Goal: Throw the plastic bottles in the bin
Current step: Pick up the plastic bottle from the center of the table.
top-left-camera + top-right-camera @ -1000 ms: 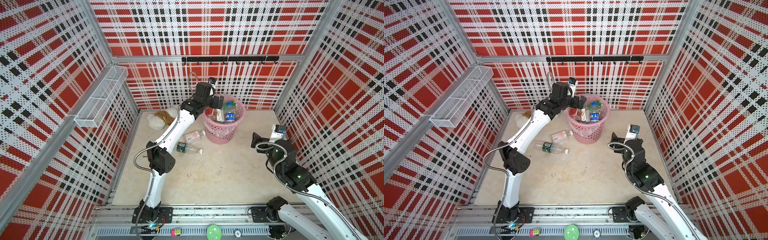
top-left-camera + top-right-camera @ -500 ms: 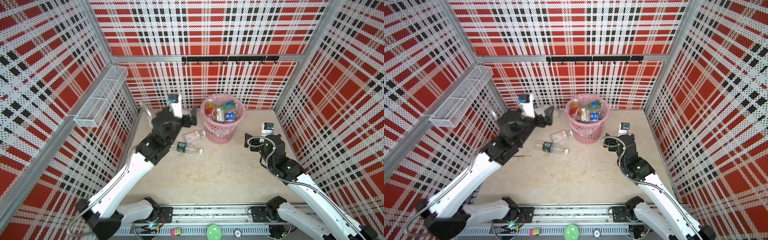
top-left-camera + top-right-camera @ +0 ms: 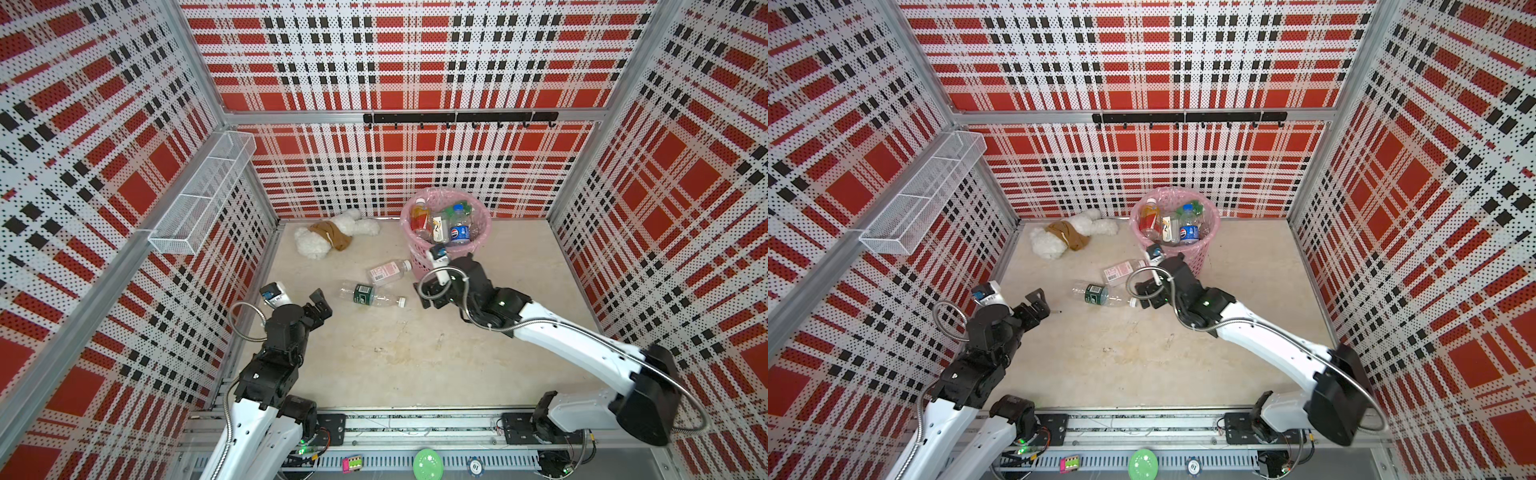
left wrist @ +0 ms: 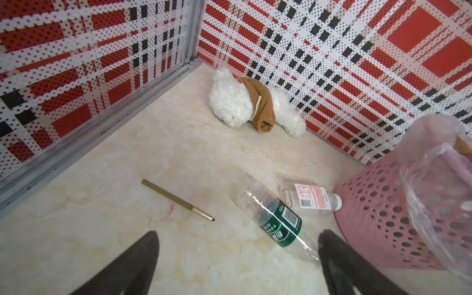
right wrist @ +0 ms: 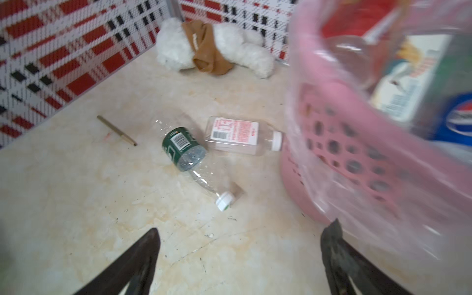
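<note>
— Plastic bottles (image 3: 459,232) fill most of the bin (image 3: 417,255) at the back. Are we done?

— Not yet, I think. Two lie on the tabletop (image 3: 415,353), just beside the bin: the green-label bottle (image 5: 182,146) and the pink-label bottle (image 5: 237,135). The pink one's cap looks right against the bin's wall.

— Who gets them?

— The right pincer (image 5: 244,227), I'd guess. It hangs well above the table near the green-label bottle's white cap (image 5: 224,201), jaws wide apart, nothing in them. The left pincer (image 4: 238,232) is spread wide and empty too, farther off on the left side.

— How should it grab?

— Turn so the jaws go across the bottle, not along it. Close on the part with the green label. That bottle looks thin and crinkly, so it may squash or pop out if pinched at the clear end.

— What could go wrong?

— The bin's bag (image 4: 434,184) hangs very close to one jaw. A bump could tip the bin or snag the bag, so go slow there. Leave the gold pen (image 4: 177,199) and the plush toy (image 4: 237,102) alone; they are not bottles.

— And then?

— Lift higher than the rim, go over the middle, then let go. The bin looks pretty full, so a drop at the edge might roll back out. The pink-label bottle comes after that, I think.
</note>
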You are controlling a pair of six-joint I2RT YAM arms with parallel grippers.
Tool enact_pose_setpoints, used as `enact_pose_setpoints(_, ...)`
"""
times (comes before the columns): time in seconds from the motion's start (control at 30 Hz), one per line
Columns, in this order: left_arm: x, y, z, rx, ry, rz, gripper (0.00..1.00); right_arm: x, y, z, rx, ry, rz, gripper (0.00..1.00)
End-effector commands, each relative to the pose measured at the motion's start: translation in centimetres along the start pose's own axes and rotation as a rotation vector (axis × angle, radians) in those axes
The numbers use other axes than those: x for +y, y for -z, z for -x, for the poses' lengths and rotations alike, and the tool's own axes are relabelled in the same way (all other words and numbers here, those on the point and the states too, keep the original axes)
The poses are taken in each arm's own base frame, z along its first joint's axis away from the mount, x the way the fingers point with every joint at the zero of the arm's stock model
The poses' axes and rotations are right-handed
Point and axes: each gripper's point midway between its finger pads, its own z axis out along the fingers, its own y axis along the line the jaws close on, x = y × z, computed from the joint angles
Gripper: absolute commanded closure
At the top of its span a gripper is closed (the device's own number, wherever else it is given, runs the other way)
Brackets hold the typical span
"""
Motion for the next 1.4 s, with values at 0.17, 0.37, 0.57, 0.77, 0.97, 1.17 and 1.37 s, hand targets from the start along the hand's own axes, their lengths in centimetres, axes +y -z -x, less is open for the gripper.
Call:
enact_pose_setpoints(0.17, 1.1, 1.2, 0.6, -0.004, 0.057, 0.003, 0.01, 6.6, -9.2, -1.5, 0.098, 0.162, 0.135, 0.00)
enact_pose_setpoints(0.37, 1.2, 1.4, 0.7, -0.003, 0.067, -0.003, 0.01, 7.6, -14.3, -2.6, 0.150, 0.211, 0.133, 0.00)
enact_pose_setpoints(0.57, 1.0, 1.5, 1.0, -0.006, 0.067, -0.010, 0.01, 8.1, -16.7, -3.2, 0.168, 0.207, 0.161, 0.01)
enact_pose_setpoints(0.77, 0.9, 1.5, 1.1, -0.005, 0.064, -0.009, 0.01, 8.9, -18.3, -5.0, 0.203, 0.191, 0.191, 0.06)
enact_pose_setpoints(0.97, 1.0, 1.6, 1.1, -0.002, 0.061, -0.007, 0.01, 9.1, -19.8, -6.1, 0.225, 0.185, 0.181, 0.09)
enact_pose_setpoints(1.17, 1.1, 1.8, 1.3, -0.007, 0.062, -0.004, 0.01, 9.2, -20.0, -5.6, 0.213, 0.183, 0.179, 0.32)
enact_pose_setpoints(1.37, 1.4, 1.9, 1.2, -0.015, 0.071, 0.007, 0.01, 10.0, -16.4, -1.9, 0.128, 0.178, 0.198, 0.43)
